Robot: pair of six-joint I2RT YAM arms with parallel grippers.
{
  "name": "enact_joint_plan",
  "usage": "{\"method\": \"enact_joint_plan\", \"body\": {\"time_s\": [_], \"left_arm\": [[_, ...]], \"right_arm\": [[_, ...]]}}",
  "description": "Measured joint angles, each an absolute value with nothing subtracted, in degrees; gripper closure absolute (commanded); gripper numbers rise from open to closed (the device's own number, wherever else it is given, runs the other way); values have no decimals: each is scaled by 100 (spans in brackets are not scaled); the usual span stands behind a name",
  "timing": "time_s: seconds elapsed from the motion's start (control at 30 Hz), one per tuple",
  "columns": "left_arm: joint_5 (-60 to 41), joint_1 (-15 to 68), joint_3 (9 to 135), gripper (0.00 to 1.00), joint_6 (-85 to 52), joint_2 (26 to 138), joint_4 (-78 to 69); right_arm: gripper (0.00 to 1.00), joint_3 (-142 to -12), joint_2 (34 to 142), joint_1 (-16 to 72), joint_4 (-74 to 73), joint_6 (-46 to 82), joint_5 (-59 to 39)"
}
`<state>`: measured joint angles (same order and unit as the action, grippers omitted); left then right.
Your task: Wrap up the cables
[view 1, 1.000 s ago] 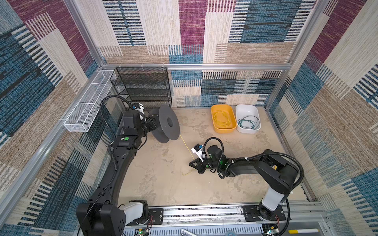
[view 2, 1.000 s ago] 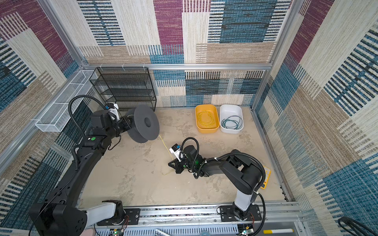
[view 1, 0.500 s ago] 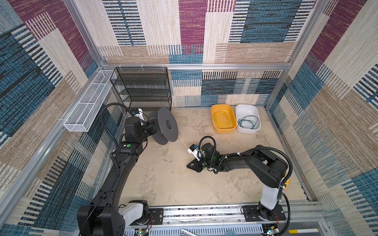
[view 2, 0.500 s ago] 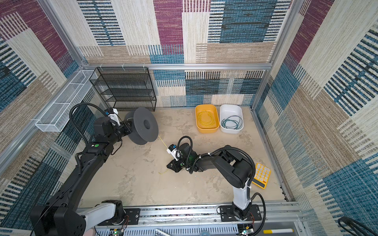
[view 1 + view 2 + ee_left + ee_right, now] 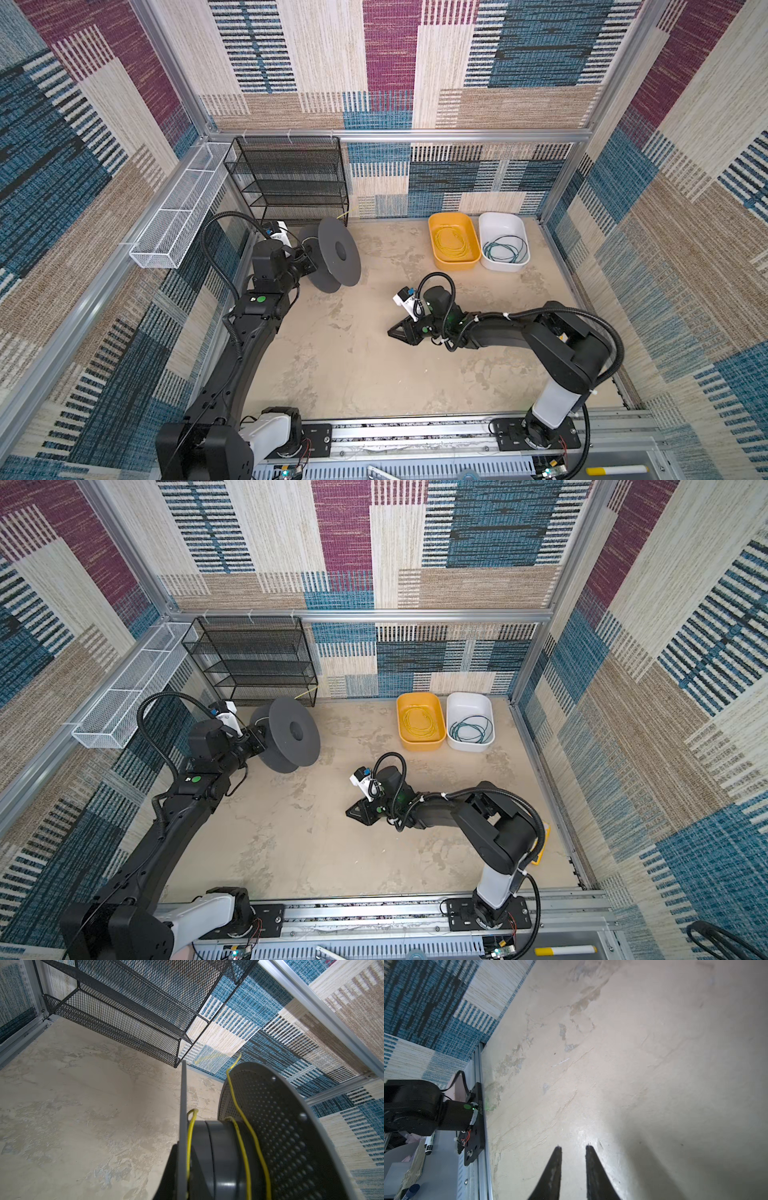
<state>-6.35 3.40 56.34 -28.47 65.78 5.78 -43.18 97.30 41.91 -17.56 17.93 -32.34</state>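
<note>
My left gripper (image 5: 305, 264) is shut on the near side disc of a dark grey spool (image 5: 337, 254), held on its side at the back left in both top views. A yellow cable (image 5: 243, 1148) runs round the spool's hub in a few loose turns. Its free end (image 5: 343, 215) sticks up by the shelf. Another yellow cable (image 5: 452, 242) lies coiled in the yellow bin (image 5: 434, 253). The teal-green cable (image 5: 505, 250) lies in the white bin (image 5: 490, 222). My right gripper (image 5: 573, 1147) hovers low over the bare floor mid-table, open a little, with nothing between its fingers.
A black mesh shelf (image 5: 291, 183) stands at the back left just behind the spool. A white wire basket (image 5: 178, 220) hangs on the left wall. A flat yellow thing (image 5: 542, 841) lies by the right wall behind the right arm. The arms' base rail (image 5: 415, 432) runs along the front.
The right gripper has opened and let go of the yellow cable. The strand that ran from it to the spool is gone, and its end now stands up by the shelf. The spool has shifted slightly.
</note>
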Motion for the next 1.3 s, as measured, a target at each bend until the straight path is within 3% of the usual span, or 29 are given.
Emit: {"method": "enact_joint_plan", "body": {"time_s": [0.23, 0.37, 0.63, 0.8, 1.3], "left_arm": [[-945, 423, 5970, 100, -2637, 6534, 1201], [-1111, 574, 5977, 100, -2355, 6156, 1896], [-1500, 692, 6233, 100, -2193, 5583, 2792], [-1911, 727, 6519, 100, -2239, 5426, 3199], [-2600, 851, 7207, 100, -2473, 5085, 3795]], "right_arm": [[59, -4440, 8099, 3798, -849, 1704, -2255], [44, -4786, 7540, 3651, -419, 1356, -1529], [36, -4947, 7037, 3601, -152, 274, -687], [15, -4259, 6464, 3599, -489, -5, -578], [17, -3291, 6053, 3157, -1872, 314, -1031]]}}
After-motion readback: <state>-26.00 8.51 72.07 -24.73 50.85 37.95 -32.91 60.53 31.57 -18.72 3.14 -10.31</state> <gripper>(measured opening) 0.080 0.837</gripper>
